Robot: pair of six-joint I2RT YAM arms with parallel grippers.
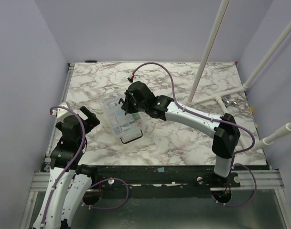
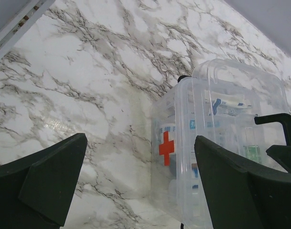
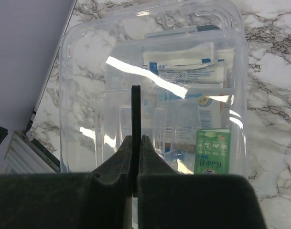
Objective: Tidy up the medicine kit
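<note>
Three views split the facts. Only the top camera shows both arms at once: the medicine kit (image 1: 120, 120) lies on the marble table (image 1: 183, 138), left of centre, right of the left gripper (image 1: 89, 117) and under the right gripper (image 1: 127, 102). Only the left wrist view shows a red cross (image 2: 166, 148) on the kit's side. The right wrist view shows a green packet (image 3: 211, 151) through the clear plastic. The left gripper hangs near the kit, jaws spread wide, touching nothing. The right gripper is pinched tight on a thin black strip (image 3: 135, 107) above the kit's lid.
</note>
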